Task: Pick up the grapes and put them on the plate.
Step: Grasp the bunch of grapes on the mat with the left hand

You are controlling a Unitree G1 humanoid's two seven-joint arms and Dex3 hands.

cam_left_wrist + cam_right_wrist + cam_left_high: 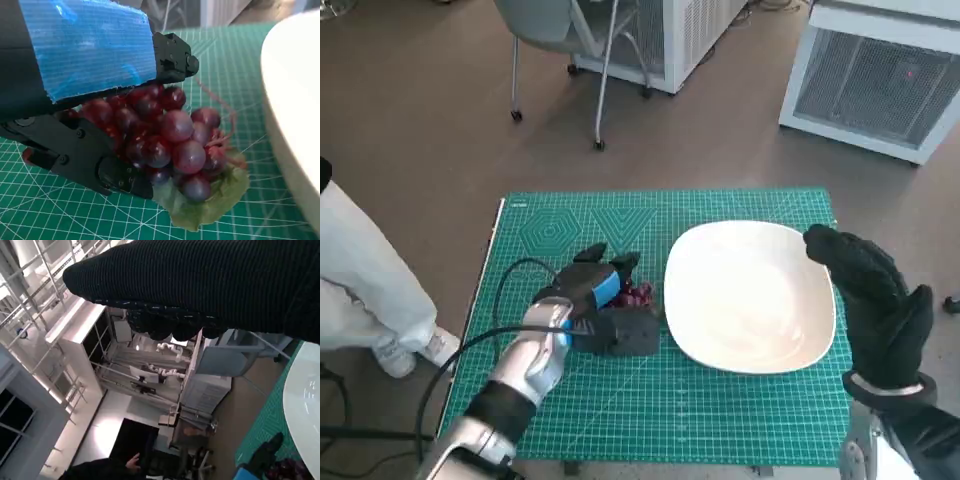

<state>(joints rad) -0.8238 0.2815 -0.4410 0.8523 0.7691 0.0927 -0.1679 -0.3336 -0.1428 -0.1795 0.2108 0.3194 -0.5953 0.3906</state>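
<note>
One bunch of dark red plastic grapes (170, 137) with a green leaf lies on the green grid-marked cutting mat (620, 420) covering the surface, at centre left of the head view, just left of the single white rounded-square plate (750, 295). The left hand (595, 290) has its black fingers (100, 160) closed around the bunch. The right hand (875, 300) in its black knitted glove hangs over the plate's right rim, holding nothing, fingers loosely apart. One grey chair (570, 40) stands at upper left; a person's leg (370, 290) shows at left.

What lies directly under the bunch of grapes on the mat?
A green leaf lies under the grapes, resting on the green cutting mat. The left hand and its fingers cover the bunch's far part.
</note>
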